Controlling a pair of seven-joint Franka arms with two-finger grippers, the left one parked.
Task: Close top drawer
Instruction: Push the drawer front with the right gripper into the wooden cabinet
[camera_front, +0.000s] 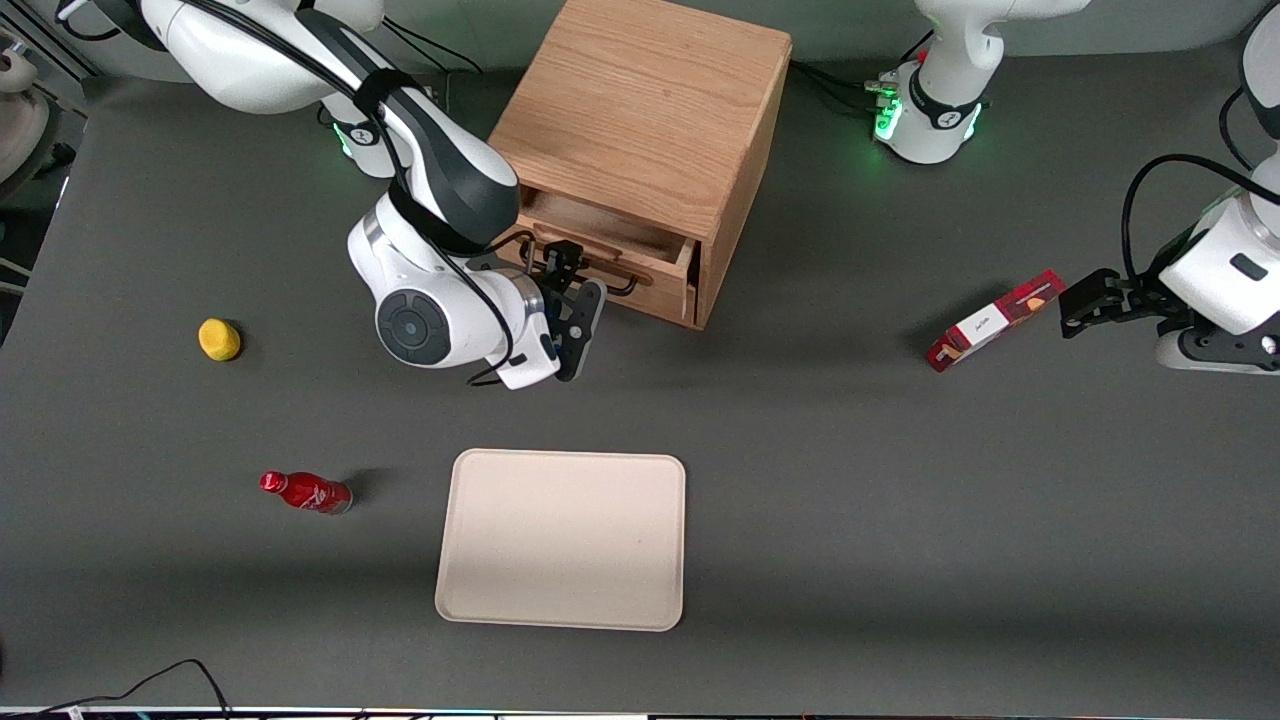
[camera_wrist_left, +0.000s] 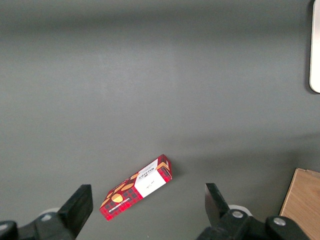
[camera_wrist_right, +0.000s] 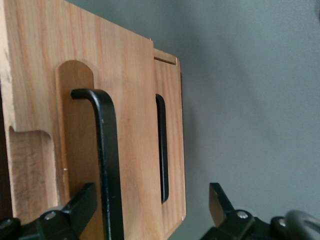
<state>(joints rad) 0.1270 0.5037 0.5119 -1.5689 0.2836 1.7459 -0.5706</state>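
The wooden cabinet (camera_front: 640, 110) stands at the table's back. Its top drawer (camera_front: 612, 242) is pulled partly out, and the shallow inside shows. My right gripper (camera_front: 576, 300) hangs just in front of the drawer's front panel, at the black bar handle (camera_front: 628, 286). In the right wrist view the top drawer's front (camera_wrist_right: 131, 120) fills the space ahead. Its black handle (camera_wrist_right: 109, 160) runs between the open fingers (camera_wrist_right: 76, 209), close to one of them. The gripper (camera_wrist_right: 150, 210) holds nothing. The lower drawer (camera_wrist_right: 170, 100) with its own black handle (camera_wrist_right: 161, 145) sits further in.
A cream tray (camera_front: 560, 540) lies nearer the front camera than the cabinet. A red bottle (camera_front: 305, 492) and a yellow object (camera_front: 219, 339) lie toward the working arm's end. A red snack box (camera_front: 995, 320) lies toward the parked arm's end and shows in the left wrist view (camera_wrist_left: 137, 187).
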